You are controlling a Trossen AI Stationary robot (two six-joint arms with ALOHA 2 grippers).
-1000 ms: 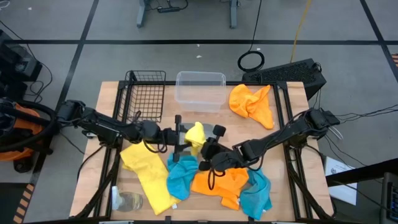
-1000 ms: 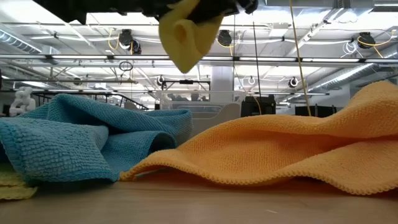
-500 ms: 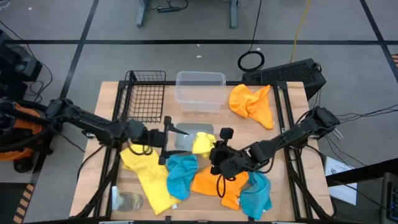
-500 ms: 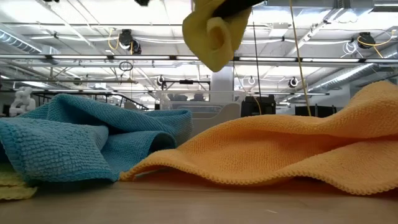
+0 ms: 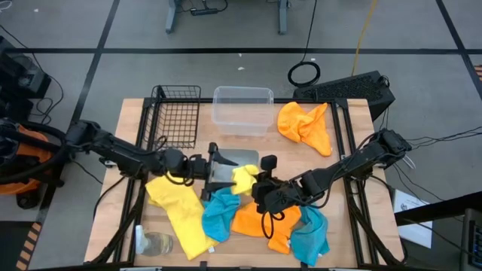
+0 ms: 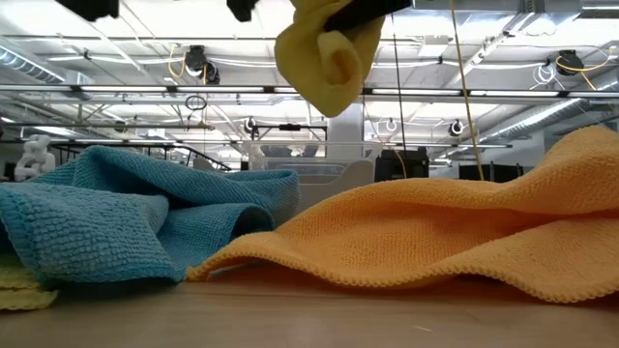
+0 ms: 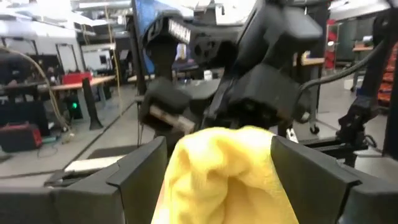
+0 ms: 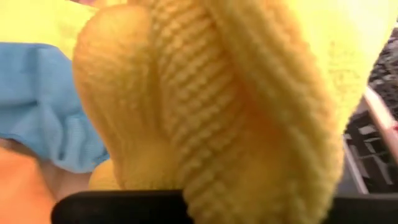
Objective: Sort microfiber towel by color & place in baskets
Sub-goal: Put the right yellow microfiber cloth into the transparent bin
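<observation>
Standing over the table, I start at its left edge: a long yellow towel [image 5: 177, 209] lies sprawled toward the near left corner, with a clear bottle on its side just beside it. Behind it, at the far left, stands the black wire-mesh basket [image 5: 175, 114], and next to that the clear plastic tub [image 5: 242, 108].

Toward the middle, the left gripper [image 5: 213, 167] reaches in with its fingers spread, straddling a small bunched yellow towel [image 5: 243, 178] without squeezing it. The small grey tray [image 5: 239, 156] lies right under and behind that spot.

The right gripper [image 5: 261, 183] is clenched on that same yellow towel, holding it up off the table, so the bundle hangs between the two tools. Below it lie blue towels [image 5: 218, 214] and an orange towel [image 5: 263, 220]; another orange towel [image 5: 305, 126] lies at the far right corner.

This looks like a hand-over. To do it well, I'd say the left fingers should close firmly on a thick fold before the right lets go, or the towel drops onto the wrong pile.
</observation>
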